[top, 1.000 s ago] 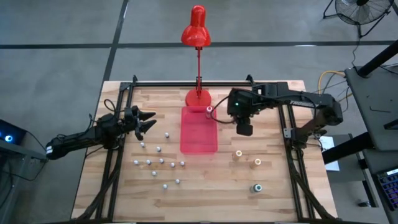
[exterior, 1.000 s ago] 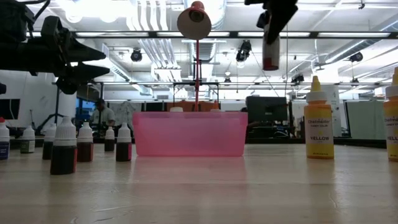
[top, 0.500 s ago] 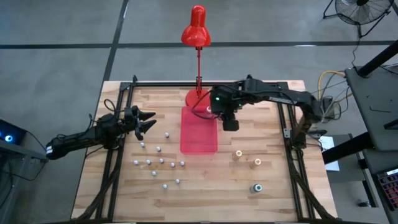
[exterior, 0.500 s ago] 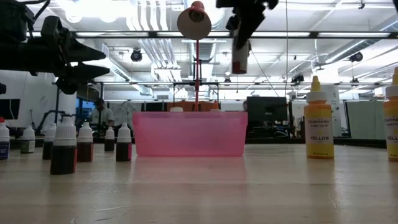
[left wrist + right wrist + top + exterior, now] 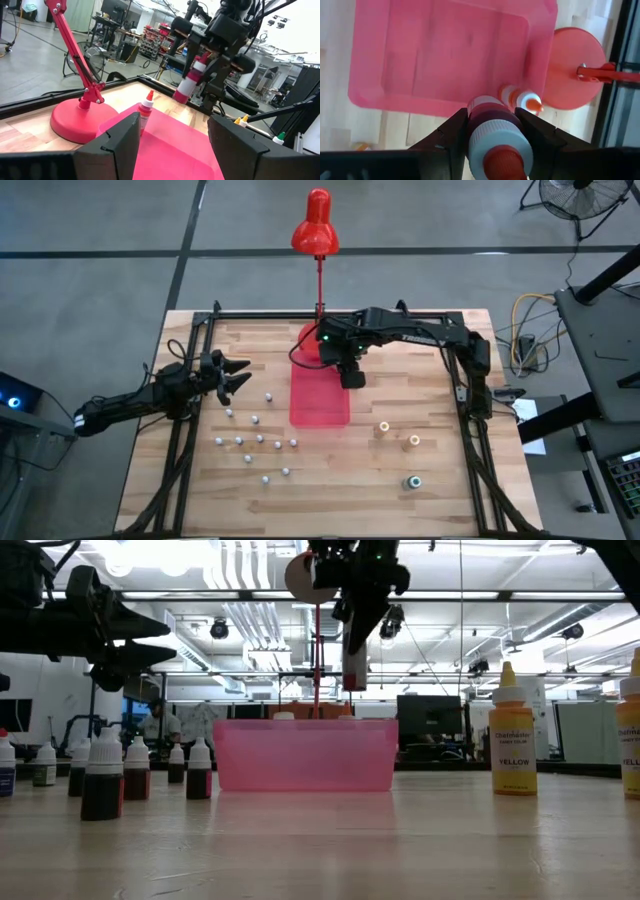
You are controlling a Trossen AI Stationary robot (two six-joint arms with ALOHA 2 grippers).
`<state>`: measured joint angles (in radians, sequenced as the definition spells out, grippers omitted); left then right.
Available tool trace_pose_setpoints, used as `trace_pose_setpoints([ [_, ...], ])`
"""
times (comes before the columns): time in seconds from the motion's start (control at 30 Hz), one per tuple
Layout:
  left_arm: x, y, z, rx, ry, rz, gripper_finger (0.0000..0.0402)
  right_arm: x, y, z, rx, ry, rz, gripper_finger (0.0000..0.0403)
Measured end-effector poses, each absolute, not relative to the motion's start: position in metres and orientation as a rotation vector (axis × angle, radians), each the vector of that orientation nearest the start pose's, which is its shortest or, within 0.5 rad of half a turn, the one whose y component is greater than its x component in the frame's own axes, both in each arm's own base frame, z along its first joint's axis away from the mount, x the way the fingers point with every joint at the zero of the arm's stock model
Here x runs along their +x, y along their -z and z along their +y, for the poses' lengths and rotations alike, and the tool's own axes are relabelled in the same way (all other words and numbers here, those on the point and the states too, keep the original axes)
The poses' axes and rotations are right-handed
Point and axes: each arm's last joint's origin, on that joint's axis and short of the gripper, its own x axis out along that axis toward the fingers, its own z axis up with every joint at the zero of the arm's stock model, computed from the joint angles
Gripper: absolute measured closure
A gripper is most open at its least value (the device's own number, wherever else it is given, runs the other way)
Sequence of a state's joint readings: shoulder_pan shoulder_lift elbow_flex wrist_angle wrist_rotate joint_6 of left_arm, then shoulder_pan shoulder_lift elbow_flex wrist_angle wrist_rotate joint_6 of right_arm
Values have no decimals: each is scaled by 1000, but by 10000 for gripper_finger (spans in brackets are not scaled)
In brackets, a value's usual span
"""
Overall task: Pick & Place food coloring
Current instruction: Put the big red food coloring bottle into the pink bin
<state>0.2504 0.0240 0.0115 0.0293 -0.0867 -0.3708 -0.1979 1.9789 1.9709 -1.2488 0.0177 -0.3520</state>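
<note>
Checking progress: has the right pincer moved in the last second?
Yes. The right pincer, holding a bottle, moved leftward in the high view, now above the red tray.

The right arm reaches across so its right gripper point(image 5: 327, 352) hangs above the red tray point(image 5: 320, 405), near the far end, fingers clamped on a bottle point(image 5: 495, 140). The left gripper point(image 5: 238, 375) (fingers spread, empty) waits well left of the tray.

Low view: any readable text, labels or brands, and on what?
"YELLOW": on the label of the yellow plastic dropper bottle on the right side of the wooden table.
Brand line above it on that label: too blurred to read.
Label of the second bottle at the right edge: cropped, unreadable.
Small dark bottles at left: no legible text.
</note>
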Motion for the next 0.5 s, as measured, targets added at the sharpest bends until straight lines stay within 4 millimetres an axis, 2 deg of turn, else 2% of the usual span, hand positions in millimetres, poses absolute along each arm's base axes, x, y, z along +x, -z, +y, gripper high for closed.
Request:
trace_pose_setpoints([
  [0.23, 95, -168, 27, -366, -330, -80, 197, 401, -300, -82, -157, -64, 1262, 264],
  [0.5, 95, -168, 27, -366, -329, -79, 197, 401, -279, -83, -150, -70, 1285, 264],
])
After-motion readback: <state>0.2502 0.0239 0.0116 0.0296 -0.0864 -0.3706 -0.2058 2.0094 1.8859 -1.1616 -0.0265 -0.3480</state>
